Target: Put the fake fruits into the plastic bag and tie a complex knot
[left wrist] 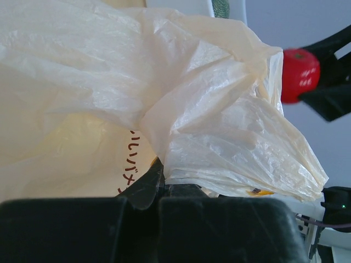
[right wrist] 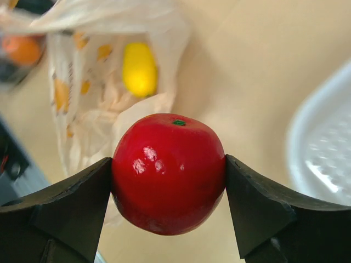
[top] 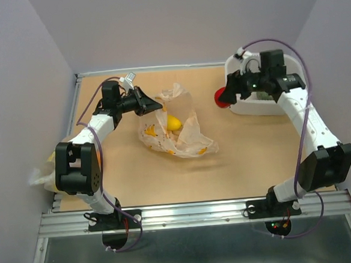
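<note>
The cream-white plastic bag (top: pixel 175 131) with orange-yellow prints lies crumpled mid-table, its mouth held up on the left. A yellow lemon (top: pixel 173 122) sits inside it, also seen in the right wrist view (right wrist: pixel 139 68). My left gripper (top: pixel 152 106) is shut on the bag's edge (left wrist: pixel 219 142) and lifts it. My right gripper (top: pixel 226 96) is shut on a red apple (right wrist: pixel 169 172) and holds it above the table, to the right of the bag and beside the tub. The apple also shows in the left wrist view (left wrist: pixel 299 74). No knot is visible.
A white rigid tub (top: pixel 258 104) stands at the back right, under my right arm. A second similar bag (top: pixel 43 171) lies at the table's left edge behind my left arm. An orange ball (right wrist: pixel 22 49) shows blurred at the far left of the right wrist view.
</note>
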`<state>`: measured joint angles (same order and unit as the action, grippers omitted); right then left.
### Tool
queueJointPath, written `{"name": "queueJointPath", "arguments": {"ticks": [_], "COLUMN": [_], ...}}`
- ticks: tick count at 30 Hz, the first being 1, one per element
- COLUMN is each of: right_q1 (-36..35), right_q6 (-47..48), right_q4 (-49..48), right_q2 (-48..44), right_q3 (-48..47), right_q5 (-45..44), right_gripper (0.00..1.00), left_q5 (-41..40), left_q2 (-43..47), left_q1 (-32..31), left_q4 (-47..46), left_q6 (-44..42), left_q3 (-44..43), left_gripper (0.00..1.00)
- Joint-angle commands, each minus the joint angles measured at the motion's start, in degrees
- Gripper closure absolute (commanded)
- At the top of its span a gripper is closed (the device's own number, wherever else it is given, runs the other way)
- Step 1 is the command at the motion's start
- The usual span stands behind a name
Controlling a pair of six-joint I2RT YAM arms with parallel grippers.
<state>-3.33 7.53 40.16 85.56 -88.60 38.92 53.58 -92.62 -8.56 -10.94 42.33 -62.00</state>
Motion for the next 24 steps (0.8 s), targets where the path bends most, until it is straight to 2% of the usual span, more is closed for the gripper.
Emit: {"name": "queueJointPath", "arguments": {"ticks": [1, 6, 10, 12, 15, 16, 17, 18, 19, 20, 24], "right_q1": [-7.36, -16.86, -22.23, -23.47, -25.32, -25.84, -26.19, -26.63, -26.99, -26.99, -26.99], "right_q6": [1.70, -3.55, -11.12, -14.37, -18.77, -19.82, -21.05, -22.98, -23.69, -24.83, -24.50], "right_q4": [-0.43, -7.87, -18.52, -23.27, -27.23, -28.72, -30.22, -32.84, -33.39, -33.83, -34.45], "right_q2": [-3.47, -1.11, 4.17, 7.41, 13.83, 16.72, 17.79, 19.19, 20.51, 22.61, 22.11], "right_q3": [5.09, 9.05, 10.02, 8.80, 4.41, 3.01, 2.38, 1.77, 0.72, -1.82, -2.20], "right_q5": [3.80, 1.96, -5.76, -7.62, -12.19, -12.98, -14.55, -16.40, -18.24, -18.26, -17.48], "right_gripper": [0.48, 0.47, 0.49, 0.52, 0.52, 0.50, 0.42, 0.13, 0.05, 0.01, 0.00], "left_q5": [1.79, 1.96, 2.58, 3.19, 3.81, 3.90, 4.07, 4.25, 4.51, 4.60, 4.86], "left_q2": [2.35, 2.44, 2.18, 1.48, 0.60, 0.42, 0.25, -0.02, -0.28, -0.63, -0.90], "left_q1": [0.12, 0.12, 0.12, 0.12, 0.12, 0.12, 0.12, 0.12, 0.12, 0.12, 0.29], "left_q4": [-3.12, -5.57, -7.16, -7.43, -8.57, -9.18, -9.19, -9.27, -9.80, -9.89, -9.98], "left_q6": [0.74, 2.41, 3.90, 4.78, 5.75, 6.10, 6.10, 6.36, 6.97, 6.98, 7.16], "left_q3": [-0.76, 0.65, 0.74, 0.65, -0.05, -0.49, -0.67, -0.84, -1.02, -1.11, -1.11], "left_gripper": [1.00, 1.00, 1.00, 1.00, 1.00, 1.00, 1.00, 1.00, 1.00, 1.00, 1.00]}}
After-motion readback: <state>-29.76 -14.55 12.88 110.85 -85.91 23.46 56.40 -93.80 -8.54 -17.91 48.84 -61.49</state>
